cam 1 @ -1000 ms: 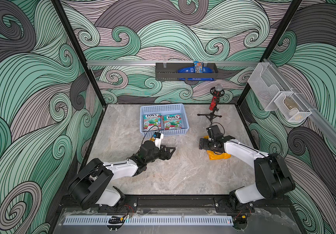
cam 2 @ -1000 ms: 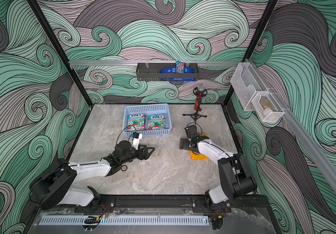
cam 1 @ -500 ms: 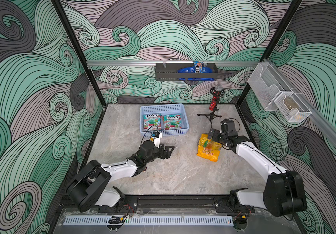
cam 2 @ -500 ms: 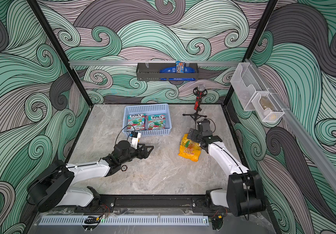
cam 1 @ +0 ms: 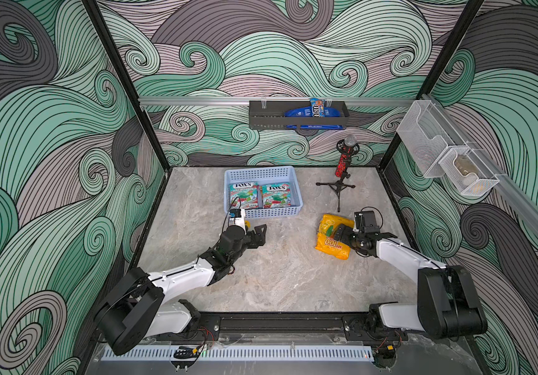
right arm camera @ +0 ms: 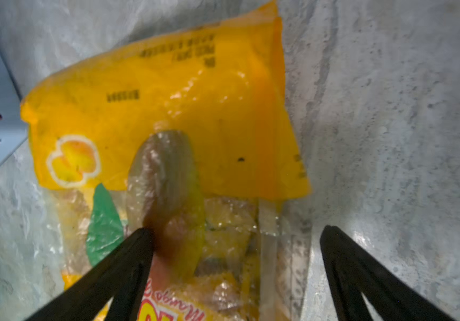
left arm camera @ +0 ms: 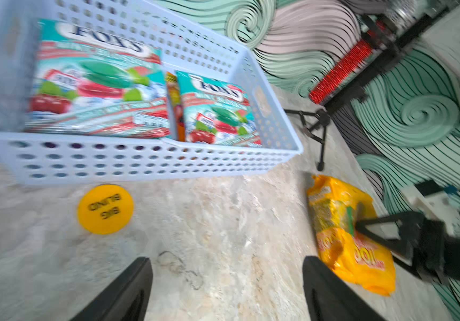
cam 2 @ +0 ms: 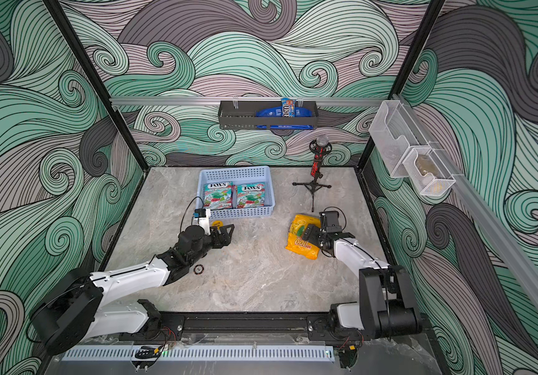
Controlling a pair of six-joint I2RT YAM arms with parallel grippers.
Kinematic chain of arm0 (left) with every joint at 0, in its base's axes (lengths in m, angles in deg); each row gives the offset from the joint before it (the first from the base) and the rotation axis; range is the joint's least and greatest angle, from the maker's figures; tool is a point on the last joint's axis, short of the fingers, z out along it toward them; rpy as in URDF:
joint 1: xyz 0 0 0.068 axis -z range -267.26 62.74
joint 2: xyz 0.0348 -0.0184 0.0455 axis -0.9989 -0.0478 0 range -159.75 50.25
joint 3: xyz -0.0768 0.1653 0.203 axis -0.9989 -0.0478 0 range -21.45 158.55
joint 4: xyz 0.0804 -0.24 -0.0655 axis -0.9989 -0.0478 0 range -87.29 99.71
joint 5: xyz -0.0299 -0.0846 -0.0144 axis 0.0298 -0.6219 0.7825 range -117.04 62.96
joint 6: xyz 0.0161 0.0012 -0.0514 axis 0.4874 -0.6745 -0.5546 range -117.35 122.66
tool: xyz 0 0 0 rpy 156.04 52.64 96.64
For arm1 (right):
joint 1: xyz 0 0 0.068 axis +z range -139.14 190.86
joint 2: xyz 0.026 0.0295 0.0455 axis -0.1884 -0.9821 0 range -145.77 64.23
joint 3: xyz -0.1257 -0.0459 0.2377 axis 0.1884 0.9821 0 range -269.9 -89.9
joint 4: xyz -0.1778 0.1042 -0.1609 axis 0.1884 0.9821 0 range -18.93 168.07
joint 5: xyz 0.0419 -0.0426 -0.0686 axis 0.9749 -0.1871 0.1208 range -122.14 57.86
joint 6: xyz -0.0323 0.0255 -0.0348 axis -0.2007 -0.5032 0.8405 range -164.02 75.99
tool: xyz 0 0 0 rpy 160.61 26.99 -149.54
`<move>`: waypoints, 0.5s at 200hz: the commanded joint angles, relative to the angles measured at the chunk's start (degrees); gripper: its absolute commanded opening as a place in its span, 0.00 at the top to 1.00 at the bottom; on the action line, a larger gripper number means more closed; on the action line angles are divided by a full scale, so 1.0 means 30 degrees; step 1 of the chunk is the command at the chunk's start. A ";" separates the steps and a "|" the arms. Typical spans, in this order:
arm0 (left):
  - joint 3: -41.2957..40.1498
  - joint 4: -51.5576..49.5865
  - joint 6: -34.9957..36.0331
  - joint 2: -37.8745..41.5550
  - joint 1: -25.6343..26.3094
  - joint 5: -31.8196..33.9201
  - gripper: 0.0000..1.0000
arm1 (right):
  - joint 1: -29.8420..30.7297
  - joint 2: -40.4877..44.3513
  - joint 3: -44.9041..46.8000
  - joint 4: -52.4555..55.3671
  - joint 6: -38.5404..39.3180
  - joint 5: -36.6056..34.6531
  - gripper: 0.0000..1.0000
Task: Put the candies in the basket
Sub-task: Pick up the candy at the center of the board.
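- Presently, right gripper [right arm camera: 237,229]: jaws apart, one finger seemingly touching yellow candy bag [cam 1: 331,246], flat on worktop [cam 1: 277,276] toward its right edge; arm low, outstretched.
- Left gripper [left arm camera: 227,259]: jaws wide, empty, near basket [cam 1: 262,212] front wall; arm stretched low.

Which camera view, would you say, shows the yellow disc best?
Left wrist view: the yellow disc lies whole, close, lettering readable. A top view shows it tiny beside the left arm; the right wrist view misses it.
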 commanded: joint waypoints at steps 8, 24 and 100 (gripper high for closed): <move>-0.1227 -0.2170 -0.3757 0.1797 -0.0970 0.5906 0.10 | -0.0061 0.1074 0.0718 -0.1782 -0.0540 0.0827 0.33; -0.2289 -0.1855 -0.4767 0.2847 -0.2263 0.5231 0.10 | -0.0072 0.1509 0.1076 -0.2053 -0.0630 0.0705 0.49; -0.3235 -0.0865 -0.5984 0.2555 -0.4764 0.2069 0.10 | -0.0055 0.2313 0.1348 -0.2400 -0.0522 0.0906 0.83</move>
